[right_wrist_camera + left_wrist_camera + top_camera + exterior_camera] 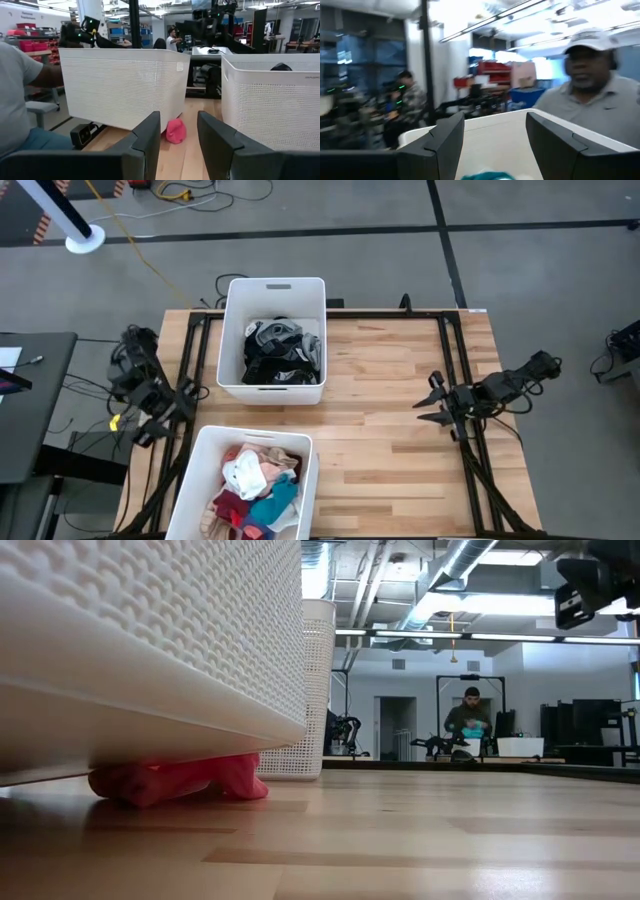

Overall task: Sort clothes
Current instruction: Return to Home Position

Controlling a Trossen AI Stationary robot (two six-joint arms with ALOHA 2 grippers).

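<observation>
- High view: shows the left gripper (168, 414) drawn back at the left edge of the table (400, 470) and the right gripper (429, 400) at the right edge, both partly open and empty. Places the dark-clothes bin (272, 284) well ahead of the right gripper, filled with dark clothes (280, 352) in black, grey and white. Places the coloured-clothes bin (203, 470) just beside the left gripper, holding coloured clothes (255, 485) in pink, white, maroon and teal. Shows no loose garment from above.
- Low view: catches a pink garment (175, 781) on the tabletop, tucked under the flared side of the nearer bin, so outside it.
- Left wrist view: looks past parted, empty fingers (445, 145) into the coloured-clothes bin, with a scrap of teal cloth (487, 176) directly in front and a person (590, 95) beyond.
- Right wrist view: looks between parted fingers gripping nothing. Puts the pink garment (175, 131) straight ahead, at the foot of the coloured-clothes bin, in the gap between the two bins.
- Progress: judged nearly finished, with almost everything binned by colour and the arms parked. Leaves one piece outstanding — the pink garment, yet to go into the coloured-clothes bin.
</observation>
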